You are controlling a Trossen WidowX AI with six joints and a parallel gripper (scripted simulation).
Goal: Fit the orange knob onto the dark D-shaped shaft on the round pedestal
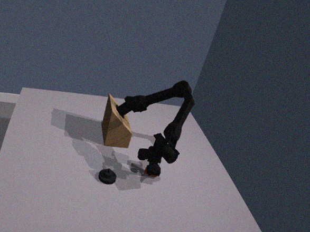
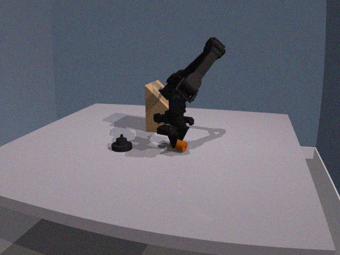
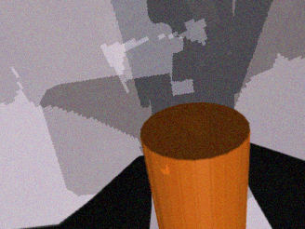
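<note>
The orange knob (image 2: 182, 145) (image 3: 197, 186) lies on its side, slightly tilted, at the table surface; only a sliver of the knob shows in the top view (image 1: 152, 175), beneath the gripper. In the exterior view its end with the hole faces right and toward the camera. In the wrist view its plain round end faces the camera. My gripper (image 2: 178, 144) (image 3: 192, 158) is shut on the knob, one black finger on each side. The dark round pedestal (image 1: 106, 177) (image 2: 121, 146) stands upright to the left of the gripper, with its short shaft (image 2: 121, 136) pointing up. The shaft's flat side cannot be seen.
A wooden wedge-shaped block (image 1: 116, 136) (image 2: 154, 115) stands behind the pedestal and gripper, close to the arm's base. The pale table (image 1: 57, 207) (image 2: 137, 192) carries the arm's shadows around the pedestal and knob.
</note>
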